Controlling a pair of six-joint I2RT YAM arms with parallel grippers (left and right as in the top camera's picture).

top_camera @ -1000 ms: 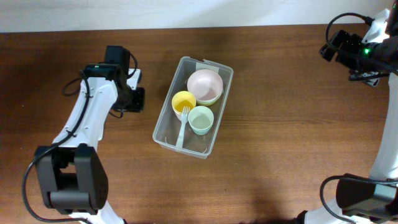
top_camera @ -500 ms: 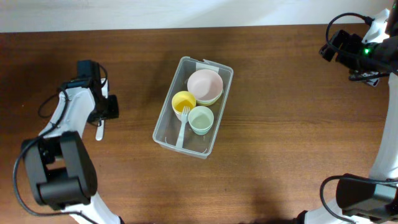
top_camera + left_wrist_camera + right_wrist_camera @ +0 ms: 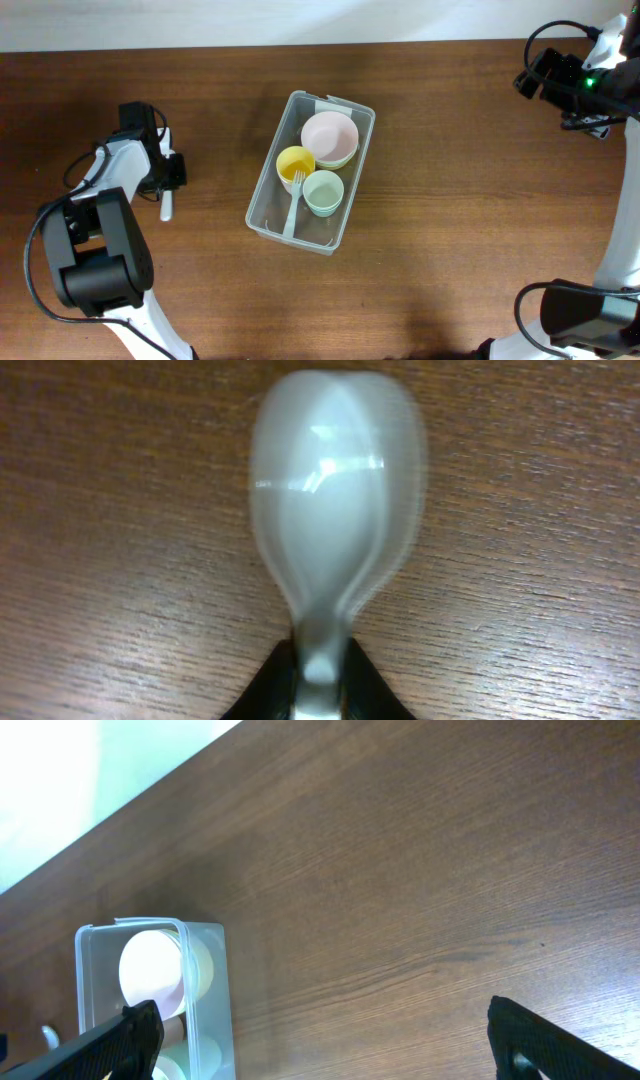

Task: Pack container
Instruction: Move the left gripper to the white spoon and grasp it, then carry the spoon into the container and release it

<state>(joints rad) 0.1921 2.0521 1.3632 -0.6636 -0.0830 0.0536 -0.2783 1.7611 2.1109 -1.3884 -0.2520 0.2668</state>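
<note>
The clear plastic container (image 3: 262, 214) stands at the table's middle, holding a pink bowl (image 3: 329, 135), a yellow cup (image 3: 295, 163), a green cup (image 3: 323, 190) and a white fork (image 3: 294, 200). It also shows in the right wrist view (image 3: 205, 990). My left gripper (image 3: 166, 188) is at the far left, shut on the handle of a white spoon (image 3: 335, 520) whose bowl lies close over the wood. The spoon's end shows in the overhead view (image 3: 166, 208). My right gripper (image 3: 320, 1040) is open and empty, high at the back right.
The wooden table (image 3: 470, 230) runs to a white wall at the back. The left arm's links (image 3: 100, 260) stand at the front left; the right arm's base (image 3: 585, 320) stands at the front right.
My left gripper has swung from beside the container out to the far left, to the spoon, and come down near the table. The right arm has not moved.
</note>
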